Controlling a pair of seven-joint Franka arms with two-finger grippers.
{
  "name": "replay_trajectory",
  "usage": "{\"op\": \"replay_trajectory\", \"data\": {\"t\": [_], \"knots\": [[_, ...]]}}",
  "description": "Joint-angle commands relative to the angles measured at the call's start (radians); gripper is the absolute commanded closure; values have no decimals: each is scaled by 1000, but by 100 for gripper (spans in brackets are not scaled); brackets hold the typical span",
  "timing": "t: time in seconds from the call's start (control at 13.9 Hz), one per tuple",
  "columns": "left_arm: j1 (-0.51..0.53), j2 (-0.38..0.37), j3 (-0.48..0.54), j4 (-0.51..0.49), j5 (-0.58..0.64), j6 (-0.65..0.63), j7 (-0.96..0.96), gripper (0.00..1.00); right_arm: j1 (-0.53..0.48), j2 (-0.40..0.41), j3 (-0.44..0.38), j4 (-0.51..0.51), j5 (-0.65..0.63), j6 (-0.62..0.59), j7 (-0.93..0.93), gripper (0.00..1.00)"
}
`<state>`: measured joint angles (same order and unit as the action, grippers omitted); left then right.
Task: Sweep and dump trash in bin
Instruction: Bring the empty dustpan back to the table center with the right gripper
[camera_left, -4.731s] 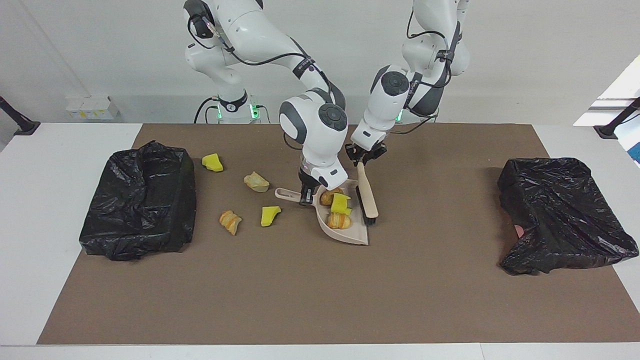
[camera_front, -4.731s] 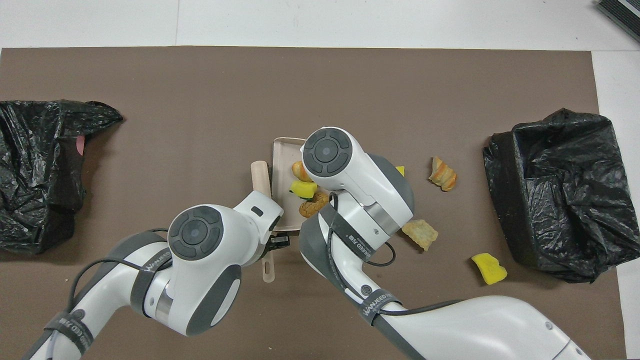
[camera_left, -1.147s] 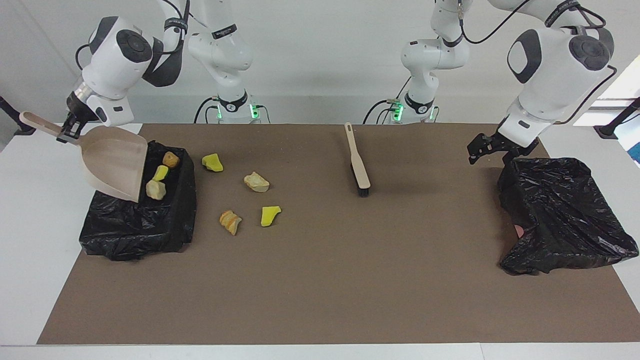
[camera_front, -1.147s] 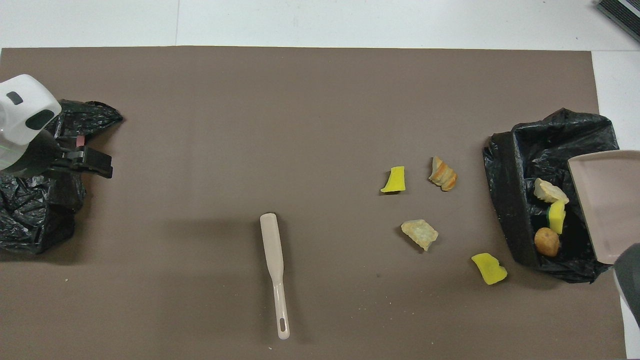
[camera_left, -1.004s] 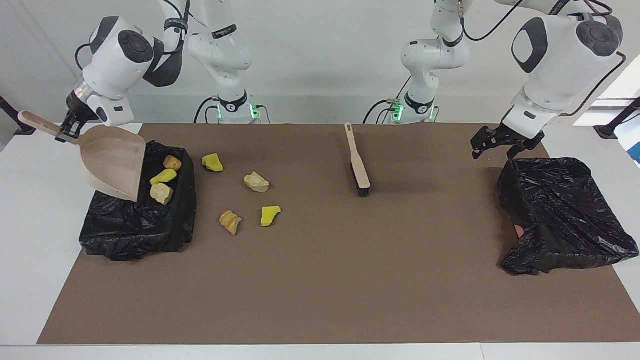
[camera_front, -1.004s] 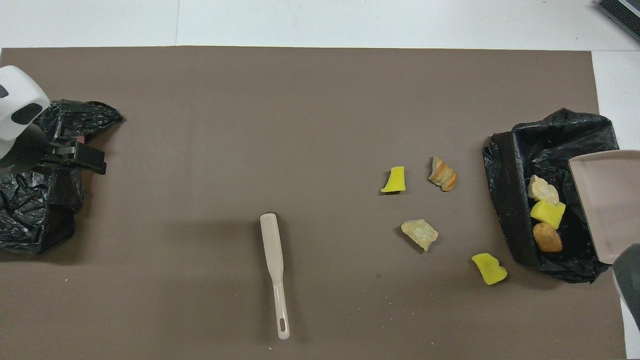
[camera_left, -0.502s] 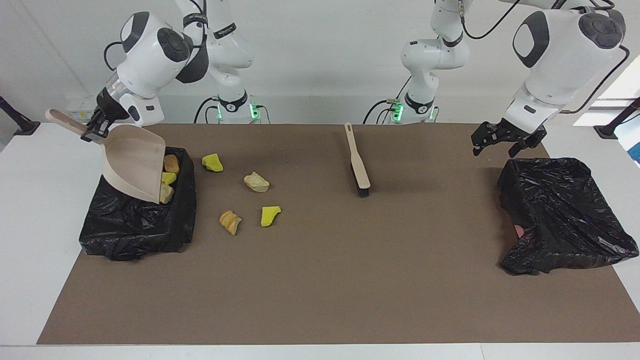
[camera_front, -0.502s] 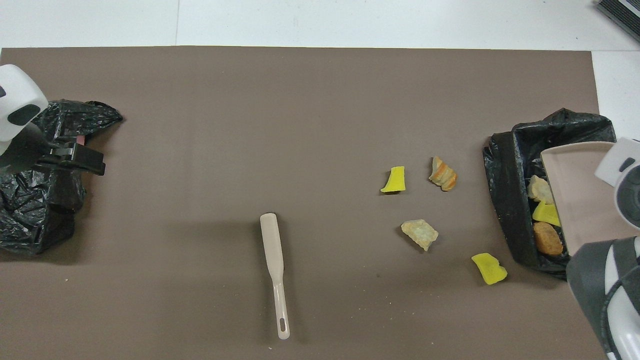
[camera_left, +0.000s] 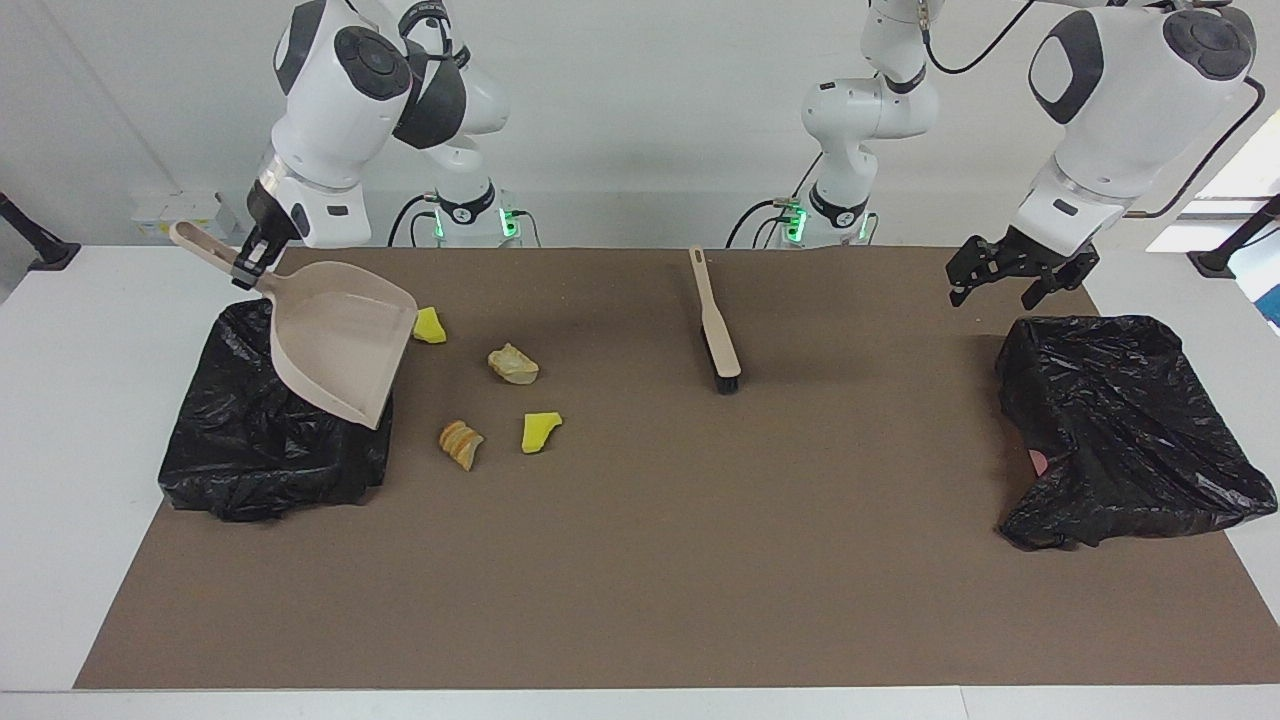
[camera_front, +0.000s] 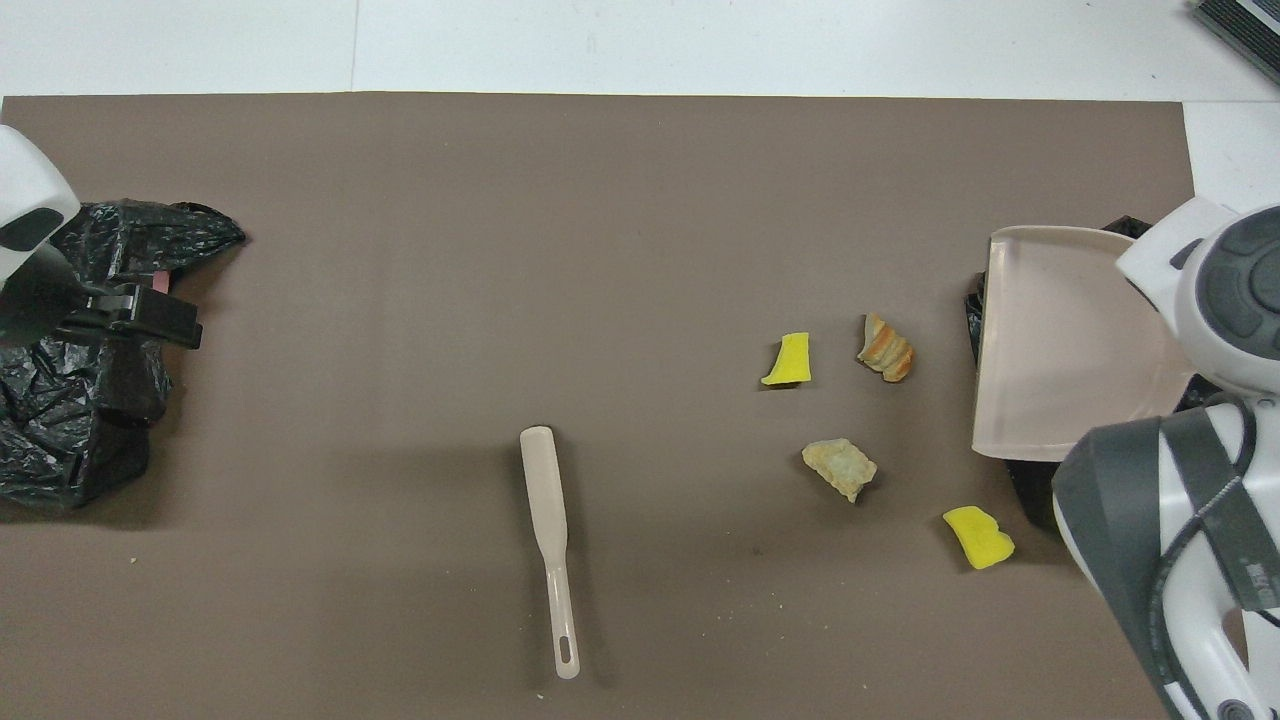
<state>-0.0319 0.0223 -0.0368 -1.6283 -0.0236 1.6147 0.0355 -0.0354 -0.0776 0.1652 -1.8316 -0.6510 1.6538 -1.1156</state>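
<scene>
Right tool was clamped on the handle of the beige dustpan, which hung tilted in the air over the black-bagged bin at the right arm's end of the table, its open lip pointing down toward the bin's edge that faced the trash. In the overhead view the pan covered most of that bin's mouth, so what lay inside could not be seen.

Four pieces of trash lay loose on the brown mat, all beside that bin. One yellow chunk sat just beside the bin and close under the pan's lip; a pale bread bit lay a little toward the middle. Farther from the robots were a golden pastry piece and a second yellow chunk, near each other but apart.

Left tool hung with its fingers spread wide and holding nothing, over the inner edge of the second black-bagged bin at the left arm's end.

Between the arms the brush lay flat on the mat, its handle pointing toward the robots and its bristle end away, well apart from the trash and from both bins. The mat's whole stretch farthest from the robots carried nothing, and the white table showed around the mat's edges.
</scene>
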Motion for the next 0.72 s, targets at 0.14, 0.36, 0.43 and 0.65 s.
{"op": "replay_trajectory", "data": {"t": [0.14, 0.36, 0.43, 0.65], "knots": [[7, -7, -3, 4, 16, -4, 9, 0, -1, 15, 2, 29, 276, -26, 429, 100], [6, -7, -3, 4, 16, -4, 9, 0, 12, 28, 13, 34, 463, -19, 760, 100], [6, -7, -3, 4, 16, -4, 9, 0, 55, 59, 22, 57, 485, -14, 837, 100], [6, -7, -3, 4, 16, -4, 9, 0, 184, 203, 24, 237, 498, -42, 1126, 100]]}}
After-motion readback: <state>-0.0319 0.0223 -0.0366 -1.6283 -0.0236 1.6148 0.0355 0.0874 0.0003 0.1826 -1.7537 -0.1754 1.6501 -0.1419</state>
